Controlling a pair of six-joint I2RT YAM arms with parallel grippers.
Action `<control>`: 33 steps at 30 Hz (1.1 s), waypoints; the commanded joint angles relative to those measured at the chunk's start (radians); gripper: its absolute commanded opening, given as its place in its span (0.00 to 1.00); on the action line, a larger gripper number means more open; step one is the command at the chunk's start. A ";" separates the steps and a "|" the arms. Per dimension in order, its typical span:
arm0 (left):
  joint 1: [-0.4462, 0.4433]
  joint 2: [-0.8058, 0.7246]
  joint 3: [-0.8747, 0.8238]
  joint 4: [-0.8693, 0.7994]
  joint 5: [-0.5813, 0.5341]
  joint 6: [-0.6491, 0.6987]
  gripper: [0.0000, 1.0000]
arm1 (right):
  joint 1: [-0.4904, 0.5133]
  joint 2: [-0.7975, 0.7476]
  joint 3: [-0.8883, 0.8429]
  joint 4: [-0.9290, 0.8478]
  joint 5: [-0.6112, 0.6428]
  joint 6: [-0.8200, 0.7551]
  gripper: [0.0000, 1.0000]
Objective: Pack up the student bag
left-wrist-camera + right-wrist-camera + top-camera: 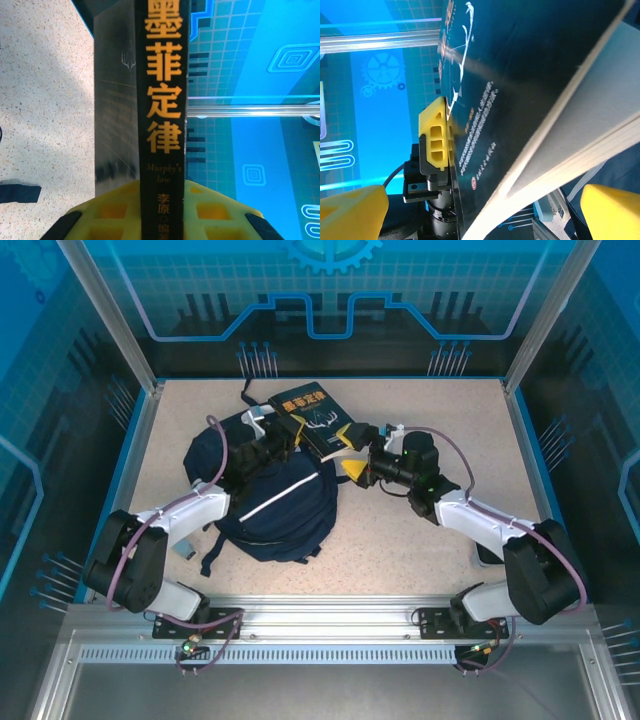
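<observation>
Step in hand: getting the book into the bag, which lies slumped left of centre on the table, just before the raised book. The left gripper clamps the spine; the right gripper gapes wide around the page edge, not pinching. Next, likely: find the bag's mouth and slide the book in

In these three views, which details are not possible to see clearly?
Top view: the mouth of the large navy-blue fabric backpack, covered by the black book with orange title and the left end effector.
Left wrist view: the spine's lowest characters, cut off by the bottom edge.
Right wrist view: the small white cover print, too small to read.
</observation>
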 commanded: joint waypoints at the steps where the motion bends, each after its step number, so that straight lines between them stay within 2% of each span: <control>1: -0.008 -0.049 0.046 0.085 0.004 0.012 0.13 | 0.002 0.026 0.018 0.030 -0.017 -0.003 1.00; 6: -0.010 -0.054 0.031 0.095 -0.001 -0.002 0.13 | 0.004 0.095 0.047 0.124 -0.032 0.077 0.98; 11: -0.009 -0.047 0.020 0.099 -0.004 -0.015 0.13 | 0.002 0.107 0.059 0.141 -0.005 0.085 0.93; 24: -0.010 -0.058 -0.025 0.091 0.004 -0.021 0.13 | -0.027 0.102 0.022 0.160 0.026 0.087 0.48; 27: -0.010 -0.066 -0.042 0.088 0.023 -0.001 0.13 | -0.032 0.101 0.016 0.162 0.031 0.082 0.34; 30: -0.010 -0.089 -0.050 0.034 0.054 0.044 0.17 | -0.040 0.102 0.016 0.141 0.019 0.075 0.20; 33: -0.010 -0.120 -0.059 -0.034 0.082 0.094 0.23 | -0.053 0.088 0.023 0.087 0.010 0.039 0.11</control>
